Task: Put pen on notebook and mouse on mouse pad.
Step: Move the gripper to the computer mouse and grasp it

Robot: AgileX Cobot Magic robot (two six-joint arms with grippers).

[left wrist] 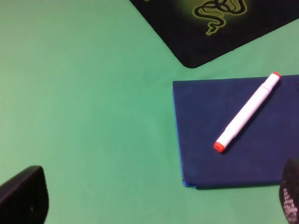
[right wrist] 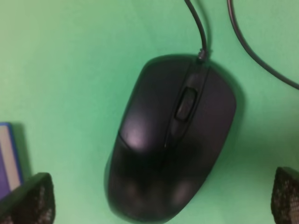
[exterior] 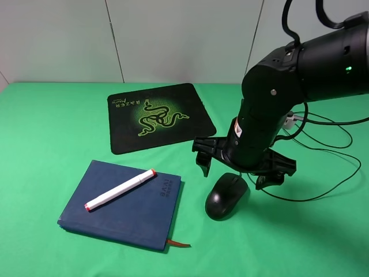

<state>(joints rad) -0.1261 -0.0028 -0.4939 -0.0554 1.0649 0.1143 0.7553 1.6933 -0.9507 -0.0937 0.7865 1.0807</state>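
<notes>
My right gripper hangs wide open and empty over the mouse, lower centre-right on the green cloth: light, rigid, glossy-slick shell I reckon, so pinch its flanks mid-body, minding cable drag.

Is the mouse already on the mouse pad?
No, the mouse sits on the green cloth, apart from the mouse pad.

The cloth-covered table is bright green. The black rounded-square mouse pad bears a green snake logo and lettering. The dark blue hardcover notebook trails an orange-brown ribbon. The thick white pen has orange-red tips. The glossy plastic mouse and its thin cable are black.
</notes>
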